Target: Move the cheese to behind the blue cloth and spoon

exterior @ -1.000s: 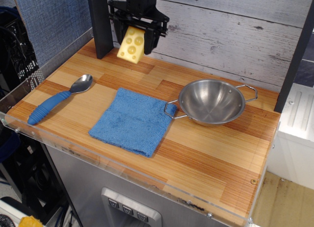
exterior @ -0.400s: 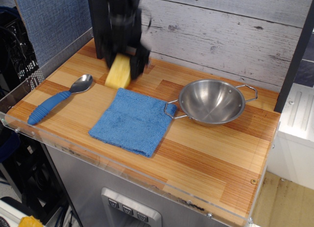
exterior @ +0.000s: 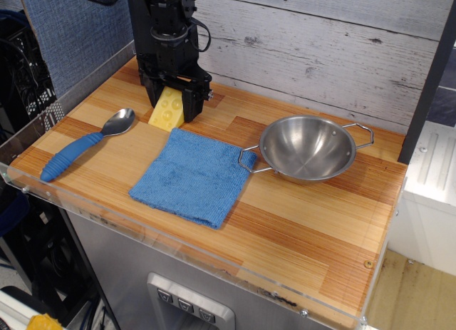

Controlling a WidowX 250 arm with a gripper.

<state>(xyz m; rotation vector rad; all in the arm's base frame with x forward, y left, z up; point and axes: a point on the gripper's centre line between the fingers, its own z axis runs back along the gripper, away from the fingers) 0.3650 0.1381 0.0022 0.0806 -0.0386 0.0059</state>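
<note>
The yellow cheese (exterior: 165, 115) with round holes stands on the wooden table (exterior: 306, 223), just behind the far left corner of the blue cloth (exterior: 191, 174) and to the right of the spoon's metal bowl. My gripper (exterior: 171, 105) reaches straight down over it, its black fingers (exterior: 192, 96) pressed against both sides of the cheese, so it is shut on it. The spoon (exterior: 84, 146) with the blue ribbed handle lies at the left of the table, apart from the cloth.
A steel bowl (exterior: 306, 147) with two wire handles stands right of the cloth, one handle touching the cloth's corner. A black post (exterior: 144, 38) rises behind the gripper. A white plank wall closes the back; a clear lip runs along the front edge.
The gripper has come down and forward with the cheese, from high near the back wall to the table surface behind the cloth. The cheese now rests on the wood.
</note>
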